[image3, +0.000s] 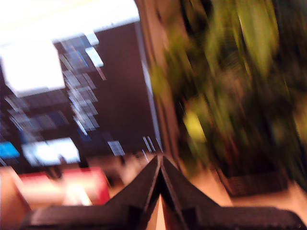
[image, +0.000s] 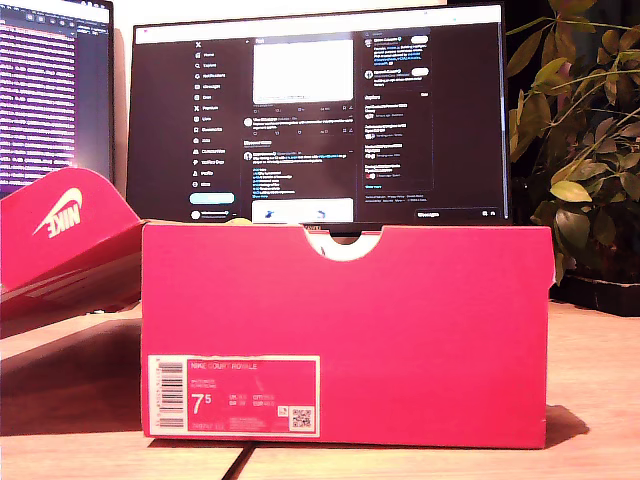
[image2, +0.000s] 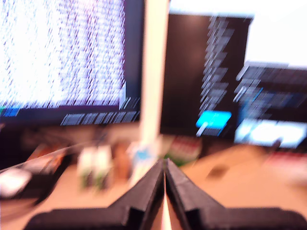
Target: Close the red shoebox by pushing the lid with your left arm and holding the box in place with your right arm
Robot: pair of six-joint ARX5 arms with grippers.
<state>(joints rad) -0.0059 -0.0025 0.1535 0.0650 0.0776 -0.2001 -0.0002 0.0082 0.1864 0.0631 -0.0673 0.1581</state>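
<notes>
The red shoebox stands on the wooden table in the middle of the exterior view, its labelled end facing the camera. Its red lid with a white logo hangs open toward the exterior view's left. No arm shows in the exterior view. My first gripper is shut with nothing between its black fingers, and it points at the monitors in a blurred picture. My second gripper is shut and empty too, with a blurred strip of the red box low beyond it.
A large dark monitor stands right behind the box, and a second screen sits at the exterior view's left. A leafy plant in a dark pot fills the exterior view's right. Small clutter lies under the monitors.
</notes>
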